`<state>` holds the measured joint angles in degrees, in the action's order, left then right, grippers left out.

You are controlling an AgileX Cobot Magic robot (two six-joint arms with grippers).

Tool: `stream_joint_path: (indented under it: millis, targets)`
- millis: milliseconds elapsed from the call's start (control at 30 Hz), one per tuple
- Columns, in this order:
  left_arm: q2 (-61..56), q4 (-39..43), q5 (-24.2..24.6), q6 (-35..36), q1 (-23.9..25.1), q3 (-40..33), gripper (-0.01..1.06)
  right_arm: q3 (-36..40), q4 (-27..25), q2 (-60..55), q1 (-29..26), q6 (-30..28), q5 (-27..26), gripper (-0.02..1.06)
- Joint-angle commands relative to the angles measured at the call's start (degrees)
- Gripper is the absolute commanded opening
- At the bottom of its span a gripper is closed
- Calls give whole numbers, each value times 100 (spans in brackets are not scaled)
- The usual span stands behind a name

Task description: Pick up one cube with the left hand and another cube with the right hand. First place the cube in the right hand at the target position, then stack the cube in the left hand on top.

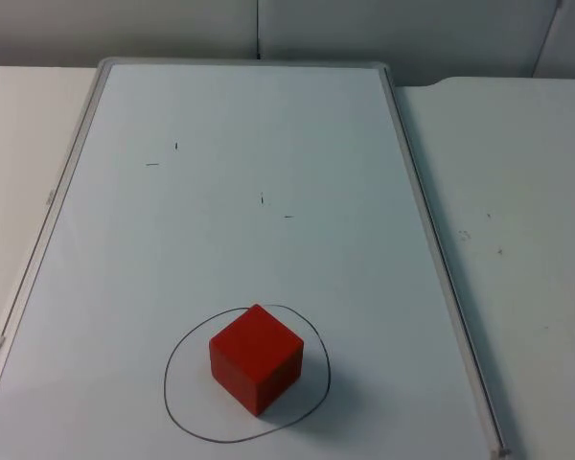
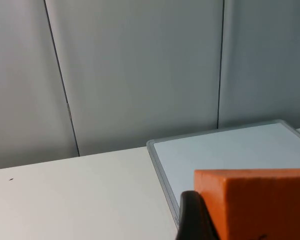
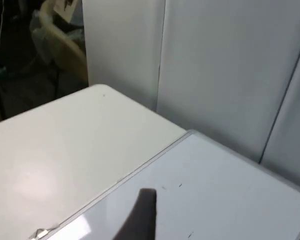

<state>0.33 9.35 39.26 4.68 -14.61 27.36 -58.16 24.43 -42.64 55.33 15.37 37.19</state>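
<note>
- A white rectangular whiteboard with a pale metal frame lay flat on the white table top, running from the upper middle of the top view down to its lower edge.
- In the lower middle of that view a hand-drawn black oval outline marked the target, and a solid red cube sat inside it, one corner turned toward the camera, nothing on top of it.
- The left gripper was raised near the board's far corner; a black fingertip pressed against the side of a solid orange-red cube, so it was pinching that second block, well apart from the oval.
- The right gripper hung above the whiteboard with one dark fingertip showing and nothing visible in it; whether its jaws were spread or pressed together I could not tell.
- My reading: the first placement looked done, and the stacking step was in hand.
- The next move would call for bringing the held block over the oval, squaring its faces to the lower block's turned corner, lowering until the two touched, then letting go.
- The right arm was moving.
</note>
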Motion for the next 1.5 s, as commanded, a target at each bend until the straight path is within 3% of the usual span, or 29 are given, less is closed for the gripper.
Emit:
stream_joint_path:
  millis: [0, 133, 333, 633, 767, 933, 1100, 1333, 1467]
  targets:
    - [-33, 7, -62, 1, -52, -17, 21, 167, -99, 402, -17, -111, 189, 85]
    - [-33, 7, -62, 1, -52, -17, 21, 895, -99, 1397, -17, -111, 112, 85]
    - [-33, -162, -144, -40, -52, -17, 21, 1131, -218, 1696, -17, -111, 109, 85]
    - [539, -2227, -685, -1938, -52, 27, 21, 1131, -218, 1720, -17, -188, 109, 85]
    - [1726, -3482, -674, -3312, -52, 482, 21, 1131, -218, 1720, -17, -188, 109, 85]
    - [3414, -4279, -386, -4189, -52, 1299, 21, 1131, -218, 1720, -17, -199, 109, 85]
    - [4855, -4462, -45, -4378, -52, 1912, 21, 1131, -205, 1720, -17, -226, 130, 85]
    - [6214, -4887, -21, -4497, -52, 2207, 21, 1131, -132, 1720, -17, -236, 233, 85]
    - [6919, -4993, -295, -4563, -601, 2207, 21, 1131, -12, 1720, -17, -236, 277, 85]
